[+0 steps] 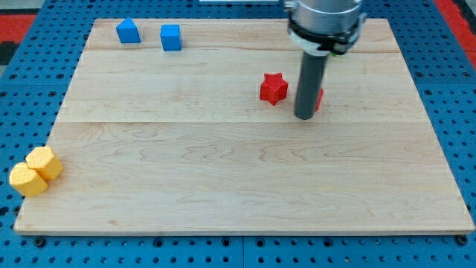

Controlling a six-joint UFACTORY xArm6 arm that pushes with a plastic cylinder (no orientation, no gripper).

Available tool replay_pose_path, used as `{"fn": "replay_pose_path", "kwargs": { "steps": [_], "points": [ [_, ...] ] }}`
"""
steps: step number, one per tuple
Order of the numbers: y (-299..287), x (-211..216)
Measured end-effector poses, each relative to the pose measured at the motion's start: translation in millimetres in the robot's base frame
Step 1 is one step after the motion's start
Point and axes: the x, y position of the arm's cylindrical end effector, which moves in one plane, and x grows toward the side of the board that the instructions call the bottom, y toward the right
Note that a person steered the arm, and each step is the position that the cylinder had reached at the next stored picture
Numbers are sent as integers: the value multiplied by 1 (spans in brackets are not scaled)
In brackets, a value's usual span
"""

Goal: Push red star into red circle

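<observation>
Your end effector is a bare rod with nothing to open or close, and it grips nothing; its tip rests on the counter in the upper right part of the board. The red star sits just to the view's left of the rod, near it and slightly toward the view's top, with a thin strip of wood showing between them. The red circle is almost wholly hidden behind the rod; you see only a sliver of red at the rod's right edge, so its shape cannot be confirmed from here.

That leaves the rod standing between the star and its target. The star needs to travel toward the view's right and slightly down, so in my judgement you must first take the tip around to the star's left side, passing it without nudging it, then push rightward.

The two blue blocks at the top left and the two yellow blocks at the bottom left lie well apart from this.
</observation>
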Motion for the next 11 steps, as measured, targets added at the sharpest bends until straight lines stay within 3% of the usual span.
{"fn": "replay_pose_path", "kwargs": {
  "steps": [1, 2, 3, 4, 7, 8, 9, 11],
  "points": [
    [-74, 17],
    [-169, -20],
    [-173, -72],
    [-145, -87],
    [-16, -17],
    [22, -13],
    [15, -9],
    [-59, 15]
  ]
}}
